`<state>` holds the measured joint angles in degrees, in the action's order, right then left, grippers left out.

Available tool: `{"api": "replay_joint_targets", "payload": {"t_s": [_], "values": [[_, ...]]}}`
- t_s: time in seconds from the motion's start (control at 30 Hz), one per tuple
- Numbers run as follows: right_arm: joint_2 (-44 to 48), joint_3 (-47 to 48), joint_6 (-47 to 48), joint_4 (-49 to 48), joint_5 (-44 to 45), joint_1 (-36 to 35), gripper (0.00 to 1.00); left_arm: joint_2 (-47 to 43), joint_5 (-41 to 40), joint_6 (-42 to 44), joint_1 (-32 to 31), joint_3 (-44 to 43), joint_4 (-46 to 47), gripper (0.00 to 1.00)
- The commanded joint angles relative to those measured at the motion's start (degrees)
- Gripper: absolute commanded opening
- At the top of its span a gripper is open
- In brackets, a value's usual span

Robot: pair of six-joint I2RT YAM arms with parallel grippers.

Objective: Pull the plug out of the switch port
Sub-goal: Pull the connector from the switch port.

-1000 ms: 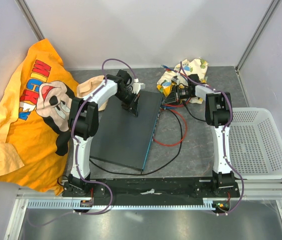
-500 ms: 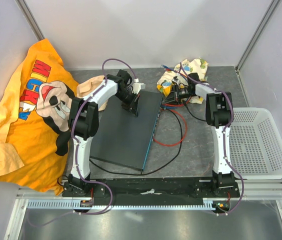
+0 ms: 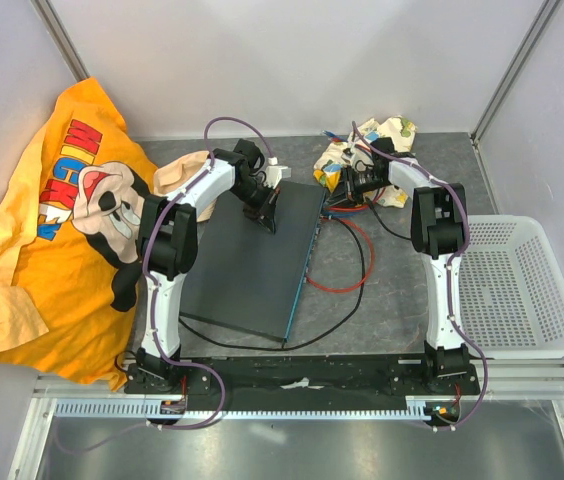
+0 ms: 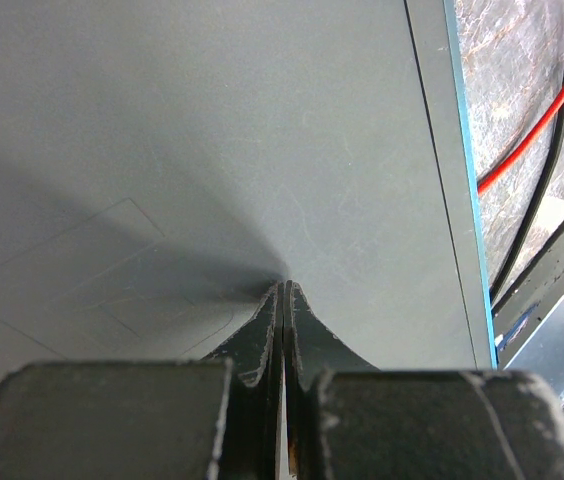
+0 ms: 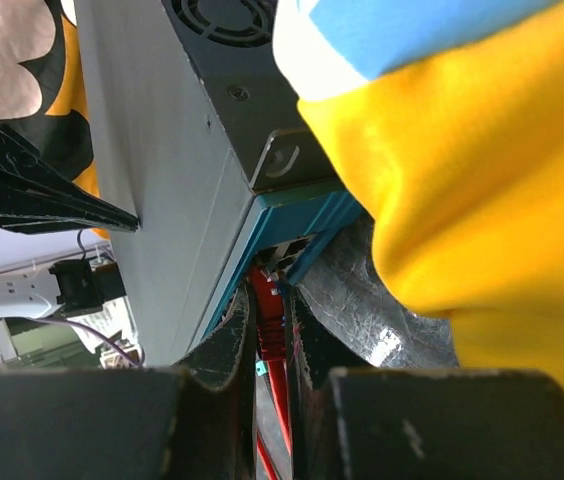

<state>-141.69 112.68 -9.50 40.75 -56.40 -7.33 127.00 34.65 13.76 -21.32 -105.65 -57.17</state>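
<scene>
The switch point(image 3: 252, 260) lies on the desk point(image 3: 402, 300) between my arms. My left end effector point(image 4: 282, 290) rests on its far top face. My right end effector point(image 5: 267, 305) is at its far right corner, around the plug point(image 5: 270, 335). A shirt point(image 3: 52, 220) lies to the left, a basket point(image 3: 522, 290) to the right and a cloth bundle point(image 3: 372, 140) behind.

**Three cameras, one teal edge**

The top camera looks down from above and behind the arm bases point(image 3: 157, 368), taking in the whole table point(image 3: 402, 310). The left wrist camera sits just over the switch point(image 3: 247, 265) top, facing near and right. The right wrist camera faces left, close on the red plug point(image 5: 270, 325) — all three share the switch's teal edge.
</scene>
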Motion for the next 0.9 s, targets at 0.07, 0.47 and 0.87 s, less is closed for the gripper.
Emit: {"api": "replay_joint_targets", "payload": {"t_s": [0.07,0.47,0.87], "values": [[-1.7,-1.9,8.4,4.0,20.6,2.2,0.00,4.0,-0.7,3.7,-1.7,-0.6,2.1,0.03],[-1.0,1.7,14.5,8.6,21.8,2.9,0.00,6.9,0.8,3.6,-2.5,-3.1,2.5,0.03],[10.2,10.9,18.5,9.9,10.0,4.2,0.00,5.7,5.1,3.6,-2.5,-1.4,6.1,0.04]]}}
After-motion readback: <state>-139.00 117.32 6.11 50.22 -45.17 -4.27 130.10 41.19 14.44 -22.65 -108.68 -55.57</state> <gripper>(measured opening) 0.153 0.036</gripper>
